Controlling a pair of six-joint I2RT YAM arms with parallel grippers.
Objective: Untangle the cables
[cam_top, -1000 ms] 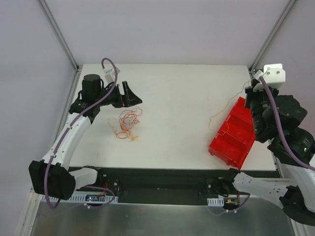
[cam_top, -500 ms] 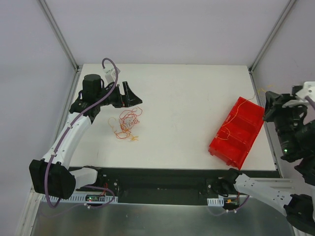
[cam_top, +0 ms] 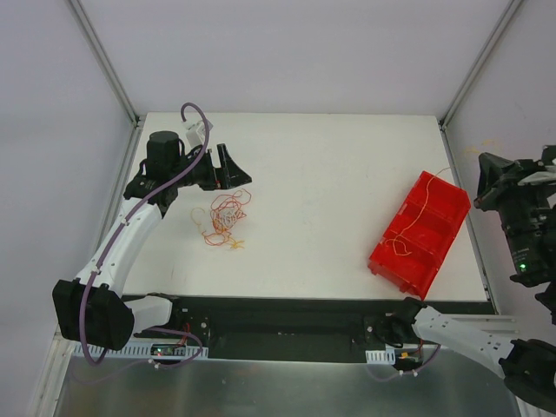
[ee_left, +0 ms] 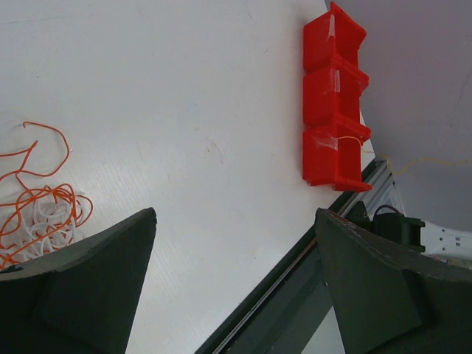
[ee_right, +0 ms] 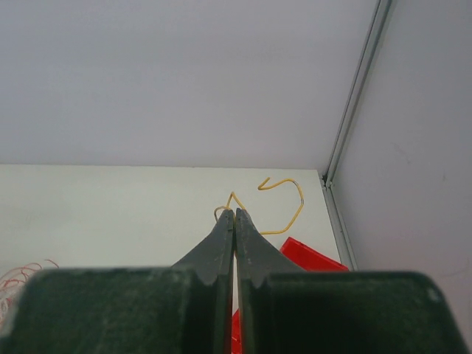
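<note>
A tangle of red-orange, yellow-orange and whitish cables (cam_top: 225, 214) lies on the white table at the left. It also shows at the left edge of the left wrist view (ee_left: 40, 214). My left gripper (cam_top: 234, 169) is open and empty just behind the tangle, its fingers wide apart (ee_left: 234, 214). My right gripper (cam_top: 483, 174) hangs past the table's right edge and is shut on one yellow-orange cable (ee_right: 295, 206) at the fingertips (ee_right: 234, 212). That cable (cam_top: 417, 208) trails down across the red bin.
A red three-compartment bin (cam_top: 420, 234) stands tilted near the right front edge of the table; it also shows in the left wrist view (ee_left: 332, 110). Metal frame posts stand at the back corners. The dark front rail (cam_top: 287, 308) runs along the near edge.
My right arm has swung right, off the table's edge, drawing the yellow-orange cable with it so it now lies over the red bin. The left arm and tangle have not moved.
</note>
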